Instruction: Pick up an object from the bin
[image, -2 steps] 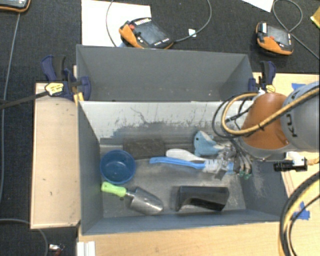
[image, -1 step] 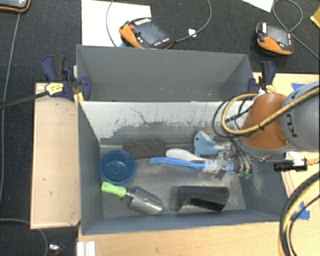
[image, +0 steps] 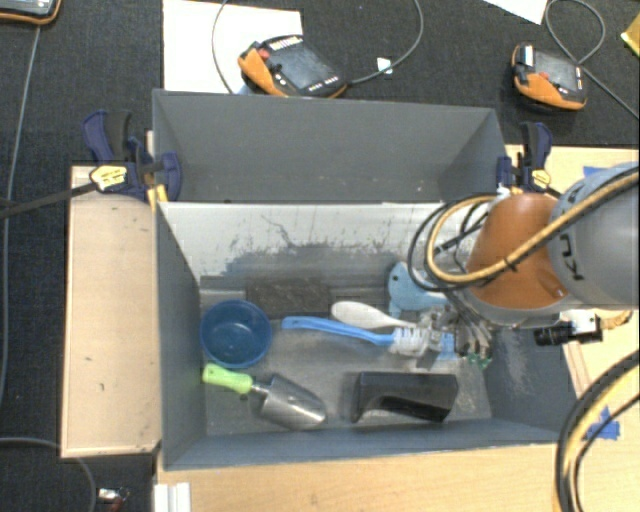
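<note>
Hanging low over the right side of the bin (image: 300, 150), the gripper (image: 445, 338) sits at the bristle end of a blue brush (image: 330, 328), close enough that the 2 may be touching. Whether the gripper is wide or narrow I cannot tell, because the orange wrist cover (image: 515, 250) and cables (image: 440, 240) crowd over it. Nothing can be seen held in it.

The brush lies flat in the middle of the floor, with a slim blue handle running left and a pale bristle head at its right end. It looks light and stiff, probably plastic, with a smooth handle that could slip or swing in a narrow grasp. The neck just behind the bristles seems the steadiest place to take it.

A white spoon (image: 365, 315) lies just beside the brush on the far side, and a pale blue thing (image: 408, 290) lies farther right, partly under the wrist. A black box (image: 405, 395) lies on the near side. Well to the left are a green-handled metal scoop (image: 275, 397), a round blue cup (image: 237, 333) and, by the far wall, a dark grey block (image: 290, 295).
</note>
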